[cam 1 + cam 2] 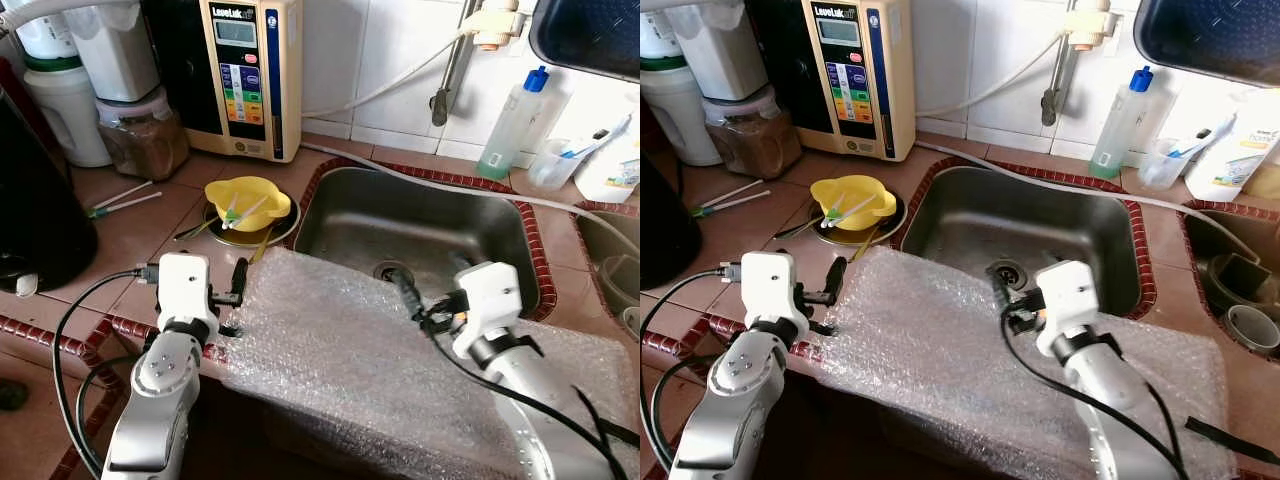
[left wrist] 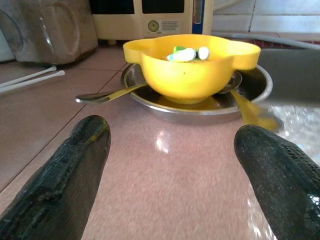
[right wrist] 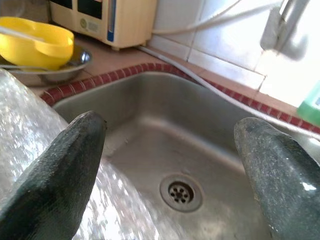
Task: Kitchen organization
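Terracotta tiles cover the counter, into which a steel sink is set with a red tile border. A sheet of bubble wrap is draped over the near edge of the sink and the counter front. The left gripper is held at the wrap's left edge, its fingers spread apart with nothing between them, pointed toward a yellow bowl. The bowl is seated in a metal dish just left of the sink, with a spoon resting against the dish rim. The right gripper is held above the wrap at the sink's near rim, fingers likewise spread and empty, aimed at the drain. A cream water machine is seen against the wall tiles, a jar to its left. A clear bottle with a blue cap is stood behind the sink on the right.
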`<state>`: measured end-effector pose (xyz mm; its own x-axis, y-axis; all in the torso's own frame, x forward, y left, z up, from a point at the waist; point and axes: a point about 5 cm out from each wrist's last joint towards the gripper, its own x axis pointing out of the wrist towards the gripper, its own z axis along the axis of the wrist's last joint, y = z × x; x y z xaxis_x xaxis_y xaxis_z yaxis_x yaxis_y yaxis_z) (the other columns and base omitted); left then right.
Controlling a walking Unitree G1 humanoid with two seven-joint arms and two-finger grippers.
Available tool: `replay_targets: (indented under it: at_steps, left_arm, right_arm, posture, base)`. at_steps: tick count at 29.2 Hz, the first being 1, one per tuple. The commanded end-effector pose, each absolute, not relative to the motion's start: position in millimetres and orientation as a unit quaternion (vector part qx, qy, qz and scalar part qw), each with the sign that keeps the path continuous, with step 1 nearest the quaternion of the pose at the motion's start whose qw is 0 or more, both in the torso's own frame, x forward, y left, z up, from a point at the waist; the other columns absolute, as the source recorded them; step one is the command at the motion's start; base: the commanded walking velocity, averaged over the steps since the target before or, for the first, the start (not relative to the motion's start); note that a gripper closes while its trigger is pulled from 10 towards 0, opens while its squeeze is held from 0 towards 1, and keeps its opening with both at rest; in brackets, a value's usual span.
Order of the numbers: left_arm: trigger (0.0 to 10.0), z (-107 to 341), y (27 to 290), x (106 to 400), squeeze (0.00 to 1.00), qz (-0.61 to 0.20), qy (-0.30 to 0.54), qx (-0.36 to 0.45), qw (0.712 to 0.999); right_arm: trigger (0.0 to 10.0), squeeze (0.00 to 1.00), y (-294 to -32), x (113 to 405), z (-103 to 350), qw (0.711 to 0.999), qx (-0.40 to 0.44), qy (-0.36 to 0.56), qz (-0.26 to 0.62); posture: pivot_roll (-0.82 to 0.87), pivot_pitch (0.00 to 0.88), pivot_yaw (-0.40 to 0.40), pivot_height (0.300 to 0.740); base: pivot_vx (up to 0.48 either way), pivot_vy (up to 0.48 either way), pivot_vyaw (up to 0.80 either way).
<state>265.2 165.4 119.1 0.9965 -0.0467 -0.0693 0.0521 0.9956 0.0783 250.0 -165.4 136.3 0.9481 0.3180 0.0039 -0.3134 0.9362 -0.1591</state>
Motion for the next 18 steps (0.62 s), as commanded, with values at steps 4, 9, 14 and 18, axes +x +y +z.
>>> replay_targets:
  at_steps: [4,9,14,18]
  left_arm:
    - [10.0,119.1,162.0,262.2,0.0,-0.043,0.032,0.048,0.997]
    - [10.0,133.3,158.9,272.1,0.0,-0.042,-0.009,0.057,0.997]
    - [10.0,142.8,155.5,293.6,0.0,-0.035,-0.034,0.06,0.997]
    - [10.0,135.6,154.1,304.5,0.0,-0.022,-0.034,0.052,0.998]
  right_arm:
    - [10.0,0.0,-161.0,249.8,141.8,0.983,-0.079,-0.03,0.165]
    - [10.0,0.0,-153.2,254.5,146.5,0.981,-0.075,-0.04,0.173]
    - [10.0,0.0,-143.7,260.8,151.7,0.979,-0.069,-0.053,0.185]
    - [10.0,0.0,-128.2,256.7,154.4,0.965,-0.083,-0.06,0.241]
  posture:
    - [0.06,0.0,0.003,0.74]
    - [0.07,0.0,-0.003,0.74]
    - [0.06,0.0,-0.005,0.74]
    - [0.04,0.0,0.004,0.74]
  base:
    - [0.0,0.0,0.0]
    - [0.0,0.0,0.0]
    - [0.0,0.0,0.0]
    - [0.0,0.0,0.0]
